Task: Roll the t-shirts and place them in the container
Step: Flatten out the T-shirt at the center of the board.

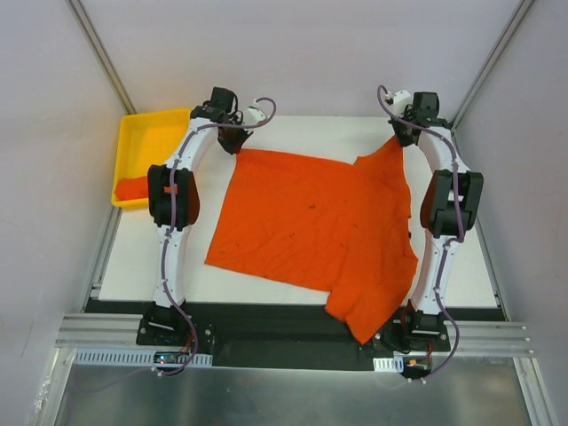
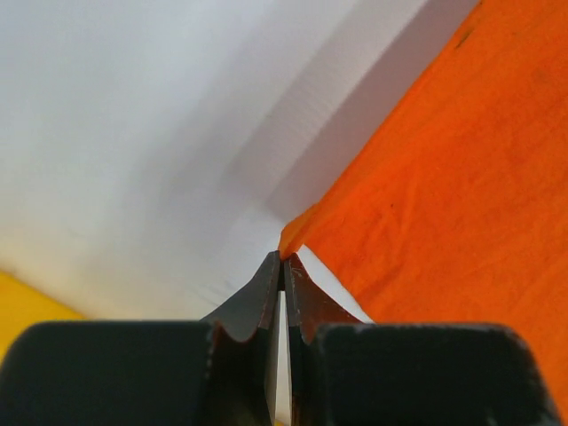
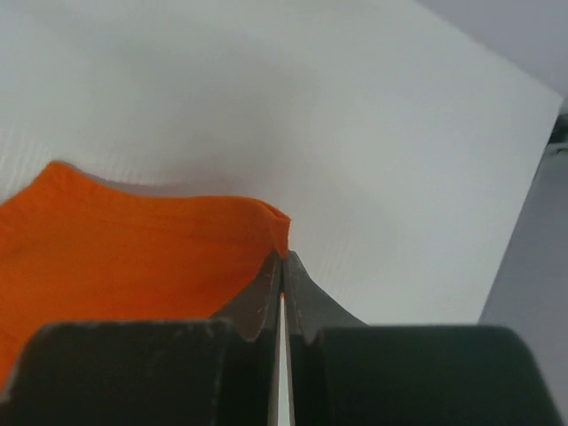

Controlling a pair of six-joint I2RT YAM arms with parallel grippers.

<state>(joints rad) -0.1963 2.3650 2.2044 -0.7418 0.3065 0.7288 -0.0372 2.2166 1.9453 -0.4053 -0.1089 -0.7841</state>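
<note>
An orange t-shirt [image 1: 319, 226] lies spread over the white table, its near part hanging over the front edge by the right arm's base. My left gripper [image 1: 236, 142] is shut on the shirt's far left corner [image 2: 293, 238]. My right gripper [image 1: 404, 135] is shut on the shirt's far right corner [image 3: 277, 222], which is lifted a little off the table. A second orange t-shirt [image 1: 133, 188] lies bunched in the yellow tray.
The yellow tray [image 1: 151, 142] stands on the table's far left corner, beside the left arm. White walls close in the back and both sides. A black rail and metal frame run along the table's front edge.
</note>
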